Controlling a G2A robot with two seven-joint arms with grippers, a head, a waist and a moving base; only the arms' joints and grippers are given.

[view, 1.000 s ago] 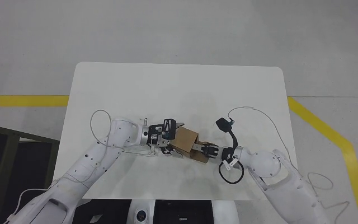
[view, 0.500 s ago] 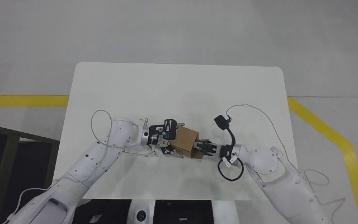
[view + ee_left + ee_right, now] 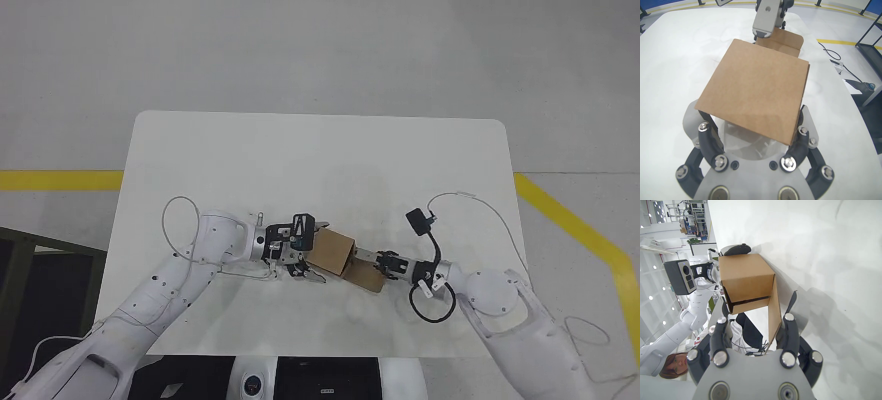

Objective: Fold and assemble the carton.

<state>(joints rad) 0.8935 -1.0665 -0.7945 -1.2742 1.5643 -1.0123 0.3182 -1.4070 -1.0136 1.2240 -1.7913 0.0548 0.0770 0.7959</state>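
The brown cardboard carton [image 3: 338, 255] lay in the 6 o'clock half of the desk [image 3: 320, 150], close to its near edge and slanting from 10 to 4 o'clock. It was a plain box with crisp corners and one flat, unmarked top panel. The left end effector [image 3: 306, 257] was clamped on its 9 o'clock end, with its fingers [image 3: 705, 121] pressed against opposite side walls. Whether the box rested on the desk or hung just above it could not be told.

At the 4 o'clock end a flap [image 3: 368, 277] stood open, pointing away from the box. The right end effector [image 3: 384, 264] had its fingers spread wide apart with the flap between them, close beside one of them; contact could not be judged.

The left wrist view gave the top panel and, past it, the flap's rounded corner. The right wrist view looked into the open end, where a dark slit of the inside showed.

A narrow strip of desk ran between the carton and the 6 o'clock edge. The broadest white surface stretched toward 12 o'clock, with grey floor [image 3: 320, 50] beyond
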